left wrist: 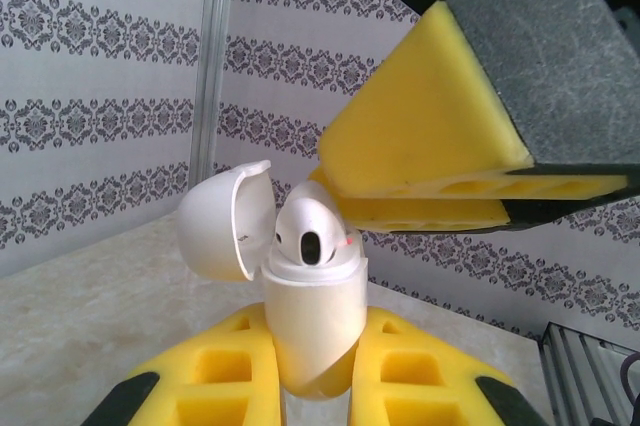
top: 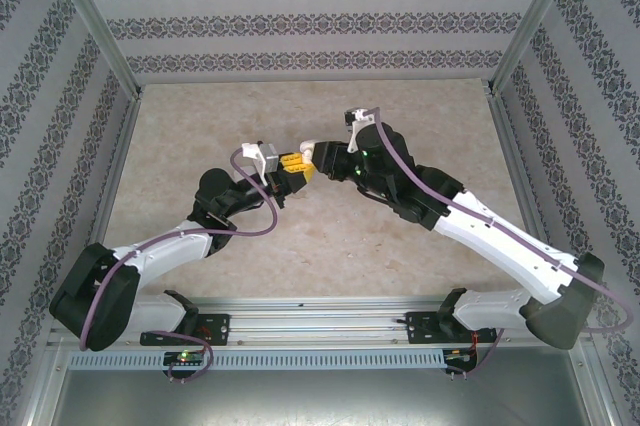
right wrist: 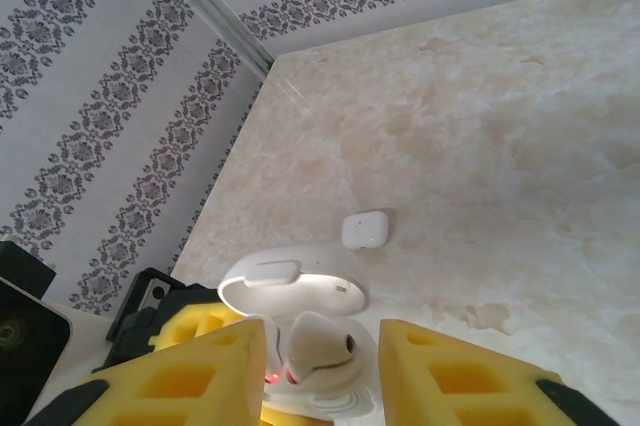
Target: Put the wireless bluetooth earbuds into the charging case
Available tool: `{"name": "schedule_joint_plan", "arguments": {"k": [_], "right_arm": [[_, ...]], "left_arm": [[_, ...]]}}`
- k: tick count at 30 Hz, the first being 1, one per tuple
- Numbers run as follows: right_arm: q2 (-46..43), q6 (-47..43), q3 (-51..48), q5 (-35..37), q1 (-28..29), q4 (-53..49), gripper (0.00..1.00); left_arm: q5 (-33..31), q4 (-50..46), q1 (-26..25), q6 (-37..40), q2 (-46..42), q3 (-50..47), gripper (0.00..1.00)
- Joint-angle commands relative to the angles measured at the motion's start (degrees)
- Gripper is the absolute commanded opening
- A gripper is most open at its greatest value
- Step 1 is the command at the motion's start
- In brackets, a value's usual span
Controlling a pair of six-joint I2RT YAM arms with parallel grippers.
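Place: robot lab test cell.
Walls: wallpaper-patterned panels (top: 310, 6) along three table edges.
Frame: aluminium posts (top: 97, 21) at the far corners.
Table: marble-look table (top: 330, 246).
Near edge: slotted metal rail (top: 320, 331) carrying robot arms (top: 170, 241).

Left gripper (left wrist: 312, 371) clamped on charging case (left wrist: 308, 311), right gripper (right wrist: 322, 366) facing it tip to tip, jaws parted

K: Left wrist view, what's lost?
Me: The charging case (left wrist: 310, 331) bottom is hidden between the left gripper (left wrist: 312, 371) pads, which run off the lower edge. The earbud (left wrist: 308, 231) stem is sunk inside the case. The right gripper (left wrist: 335, 186) is cut off top right.
K: Top view?
Me: Case and earbud are too small to make out. Second socket: I cannot tell.
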Motion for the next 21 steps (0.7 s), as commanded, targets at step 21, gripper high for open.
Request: {"name": "schedule_joint_plan", "arguments": {"k": [21], "right_arm": [[5.80, 1.84, 8.83, -38.68, -19.23, -7.43, 0.36]], "left_arm": [[11.76, -5.87, -0.32, 1.54, 0.20, 6.61, 0.00]]}}
